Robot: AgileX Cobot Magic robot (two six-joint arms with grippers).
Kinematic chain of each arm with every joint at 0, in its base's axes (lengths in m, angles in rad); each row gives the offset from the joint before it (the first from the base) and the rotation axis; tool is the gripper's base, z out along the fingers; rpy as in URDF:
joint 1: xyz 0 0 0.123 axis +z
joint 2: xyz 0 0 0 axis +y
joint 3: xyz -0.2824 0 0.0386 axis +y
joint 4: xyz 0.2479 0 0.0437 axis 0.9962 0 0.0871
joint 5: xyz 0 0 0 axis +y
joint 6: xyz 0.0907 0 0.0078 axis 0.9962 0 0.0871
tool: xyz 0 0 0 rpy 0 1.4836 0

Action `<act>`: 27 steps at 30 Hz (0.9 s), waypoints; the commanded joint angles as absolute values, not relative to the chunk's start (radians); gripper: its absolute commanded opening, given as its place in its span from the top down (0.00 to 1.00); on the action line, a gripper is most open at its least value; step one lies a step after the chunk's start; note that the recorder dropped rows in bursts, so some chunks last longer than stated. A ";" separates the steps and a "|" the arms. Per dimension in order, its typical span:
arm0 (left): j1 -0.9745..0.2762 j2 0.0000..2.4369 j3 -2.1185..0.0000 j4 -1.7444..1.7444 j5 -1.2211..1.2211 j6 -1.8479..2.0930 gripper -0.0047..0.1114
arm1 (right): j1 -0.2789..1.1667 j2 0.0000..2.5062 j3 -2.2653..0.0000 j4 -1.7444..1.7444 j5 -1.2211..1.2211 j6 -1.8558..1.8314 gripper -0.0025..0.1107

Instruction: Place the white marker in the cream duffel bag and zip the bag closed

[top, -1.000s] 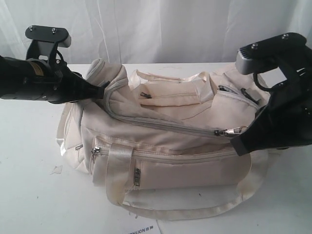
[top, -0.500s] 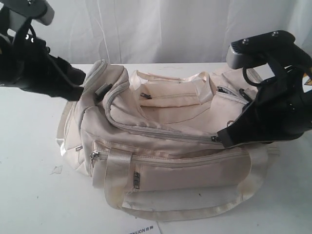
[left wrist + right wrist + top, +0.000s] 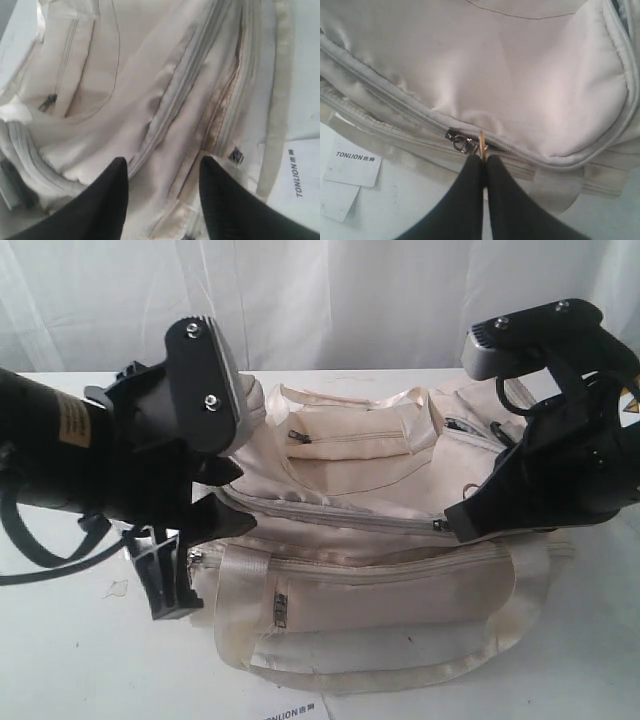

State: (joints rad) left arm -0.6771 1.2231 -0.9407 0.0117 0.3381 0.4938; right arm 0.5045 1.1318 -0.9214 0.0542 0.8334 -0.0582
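The cream duffel bag (image 3: 370, 480) lies on the white table, its long grey top zip running across it. My right gripper (image 3: 455, 520) is at the bag's right end, shut on the metal zip pull (image 3: 481, 141) of that top zip, just beside the slider (image 3: 456, 139). In the right wrist view the gripper (image 3: 483, 159) has its fingers pressed together on the pull. My left gripper (image 3: 235, 498) hovers over the bag's left part, open, with only cream fabric (image 3: 150, 75) showing between its fingers (image 3: 164, 162). The white marker is out of view.
A satiny strap handle (image 3: 380, 675) loops out on the table in front of the bag. A white TONLION paper label (image 3: 352, 162) lies by the bag's front edge (image 3: 290, 712). White curtain (image 3: 350, 300) hangs behind. The left arm hides the bag's left end.
The left arm pulled away from the bag's left end, then swung forward over the bag's left part. The right gripper drew the zip pull a little leftward, then held still.
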 commanded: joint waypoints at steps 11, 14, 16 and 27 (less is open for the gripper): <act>-0.712 1.291 -0.943 0.009 0.278 0.611 0.53 | 0.497 1.132 -0.918 0.060 0.813 -0.085 0.98; -0.736 1.293 -0.943 0.009 0.252 0.640 0.53 | 0.497 1.132 -0.918 0.060 0.794 -0.085 0.98; -0.763 1.299 -0.943 0.009 0.219 0.695 0.53 | 0.497 1.132 -0.918 0.060 0.780 -0.085 0.98; -0.819 1.365 -0.943 0.000 0.146 0.703 0.53 | 0.497 1.132 -0.918 0.060 0.780 -0.090 0.98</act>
